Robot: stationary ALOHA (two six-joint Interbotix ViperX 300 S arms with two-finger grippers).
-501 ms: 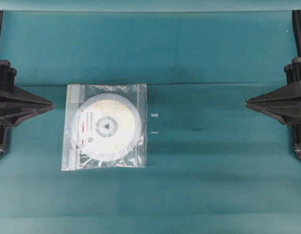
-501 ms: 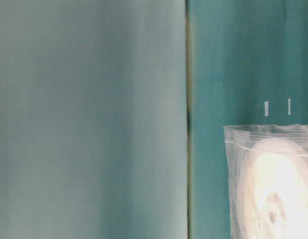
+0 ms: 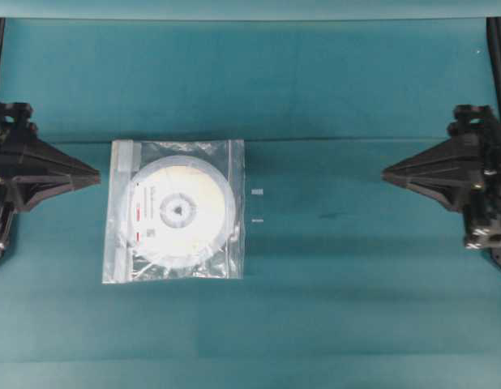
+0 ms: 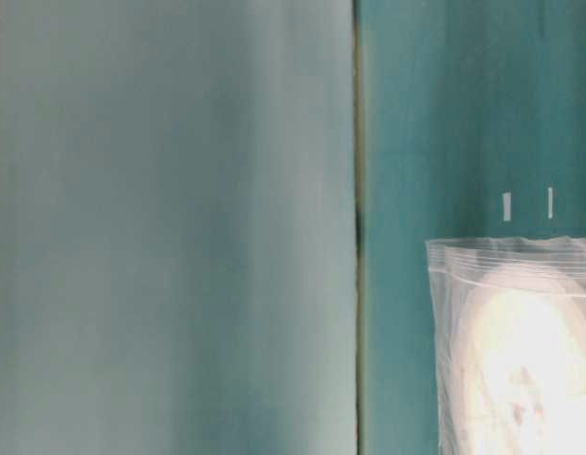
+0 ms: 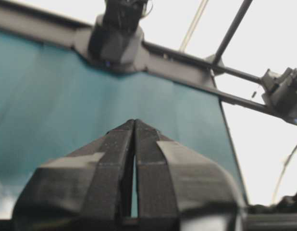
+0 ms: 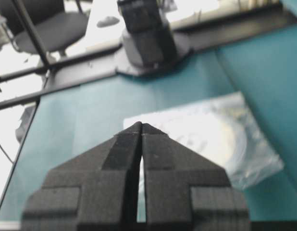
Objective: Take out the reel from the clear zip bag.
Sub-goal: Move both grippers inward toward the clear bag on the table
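The clear zip bag [image 3: 174,211] lies flat on the table [image 3: 356,308], the reel [image 3: 181,212] sealed inside it. Just left of the bag, the left tool [image 3: 95,175] is closed and empty; well to its right, the right tool [image 3: 388,172] likewise.

Your left gripper [image 3: 95,174] sits at nine o'clock in the overhead view, its tip aimed toward three o'clock, jaws pressed together with nothing between them (the wrist view shows only a hairline seam). Your right gripper [image 3: 387,173] sits opposite at three o'clock, tip aimed toward nine o'clock, jaws likewise closed and empty. Both arms reach in high from the side edges.
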